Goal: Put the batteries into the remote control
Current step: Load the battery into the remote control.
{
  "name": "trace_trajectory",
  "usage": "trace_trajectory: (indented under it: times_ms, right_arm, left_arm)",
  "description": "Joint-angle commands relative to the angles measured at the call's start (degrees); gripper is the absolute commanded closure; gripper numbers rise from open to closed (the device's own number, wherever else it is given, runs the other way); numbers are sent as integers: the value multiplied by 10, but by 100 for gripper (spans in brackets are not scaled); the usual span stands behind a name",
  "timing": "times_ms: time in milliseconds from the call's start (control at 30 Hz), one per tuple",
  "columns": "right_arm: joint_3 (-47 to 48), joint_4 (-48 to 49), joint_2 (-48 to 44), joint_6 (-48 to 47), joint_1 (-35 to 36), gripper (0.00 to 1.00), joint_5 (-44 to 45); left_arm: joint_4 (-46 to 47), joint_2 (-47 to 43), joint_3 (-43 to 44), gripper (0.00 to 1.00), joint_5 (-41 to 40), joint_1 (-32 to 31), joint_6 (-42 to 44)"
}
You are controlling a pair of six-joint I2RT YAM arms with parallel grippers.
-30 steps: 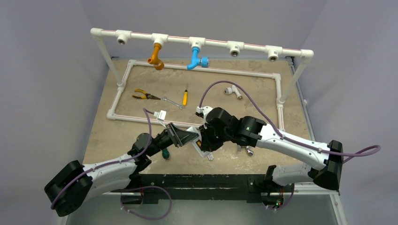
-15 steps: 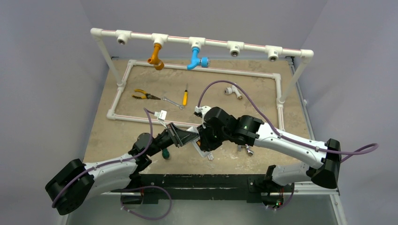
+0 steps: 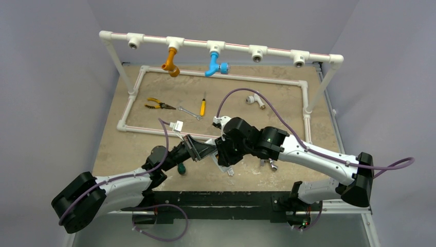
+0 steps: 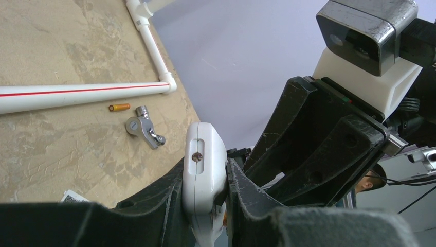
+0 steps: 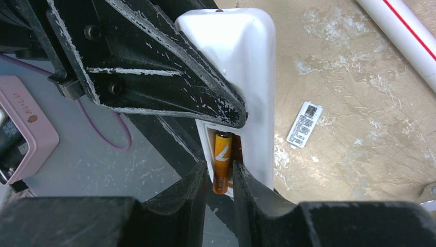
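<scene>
left fingers (image 4: 165, 201) are pinching the remote (image 4: 204, 154) above the counter (image 4: 51, 144). right fingers (image 5: 193, 198) are slightly open around a battery (image 5: 222, 160) at its bay. a second battery (image 4: 119, 107) is lying on the counter beside a pipe (image 4: 77, 91).

The tan table (image 3: 118, 149) carries a white pipe frame (image 3: 267, 79), pliers (image 3: 157, 105), a wrench (image 3: 189, 113), a yellow-handled screwdriver (image 3: 202, 107) and one loose battery (image 4: 119, 107)
</scene>
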Motion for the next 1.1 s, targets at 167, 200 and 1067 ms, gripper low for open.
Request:
trace_trajectory:
  times_ms: [167, 200, 1067]
  right_arm:
    - [4, 5, -21, 0, 1, 71, 21]
    - [5, 5, -21, 0, 1, 70, 22]
    - [-31, 124, -150, -136, 1, 12, 100]
  left_arm:
    - [74, 12, 0, 100, 19, -1, -21]
    - [75, 14, 0, 100, 20, -1, -22]
    - [88, 41, -4, 100, 53, -1, -55]
